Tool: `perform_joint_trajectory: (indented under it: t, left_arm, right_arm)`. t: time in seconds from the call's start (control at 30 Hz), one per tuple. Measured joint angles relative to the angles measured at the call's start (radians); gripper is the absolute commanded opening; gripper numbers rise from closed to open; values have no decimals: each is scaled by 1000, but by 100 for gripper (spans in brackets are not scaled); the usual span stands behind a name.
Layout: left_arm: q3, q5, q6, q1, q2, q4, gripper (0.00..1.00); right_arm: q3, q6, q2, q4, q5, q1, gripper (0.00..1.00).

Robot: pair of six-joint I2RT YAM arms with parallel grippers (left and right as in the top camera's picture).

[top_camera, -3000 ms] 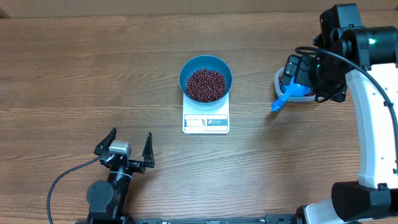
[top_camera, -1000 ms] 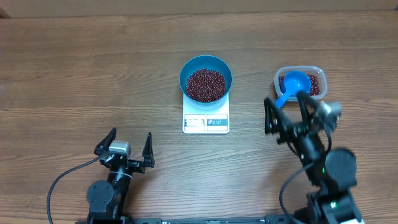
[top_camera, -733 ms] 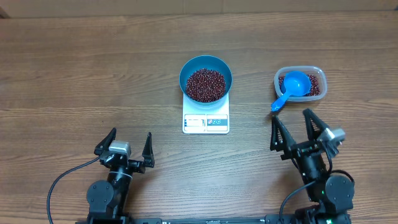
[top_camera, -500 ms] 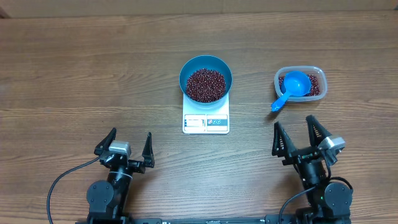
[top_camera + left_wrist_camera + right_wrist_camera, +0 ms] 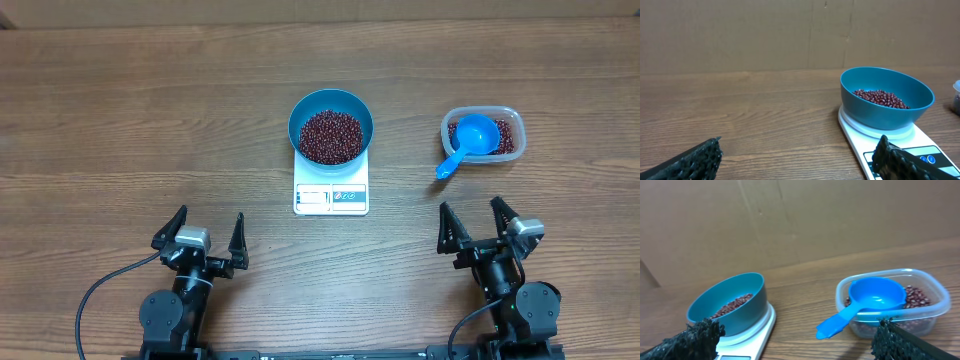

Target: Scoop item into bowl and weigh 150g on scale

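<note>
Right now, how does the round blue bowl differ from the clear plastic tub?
The round, deep blue bowl is opaque; the rounded-rectangle plastic tub is clear. The bowl sits on the white square scale, the tub directly on the wooden table. The tub holds a small blue handled scoop; the bowl holds none. Both contain dark red-brown beans.

Wood table (image 5: 120, 100) w/ white scale (image 5: 331, 198) mid, clear tub (image 5: 519, 128) at right
</note>
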Motion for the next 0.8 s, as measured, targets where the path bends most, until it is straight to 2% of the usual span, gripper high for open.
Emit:
perform_joint_trajectory:
  t: [0.8]
  left_arm:
    - [0, 0, 0, 0, 0, 0, 100]
  right_arm:
    - [0, -40, 0, 0, 8, -13, 100]
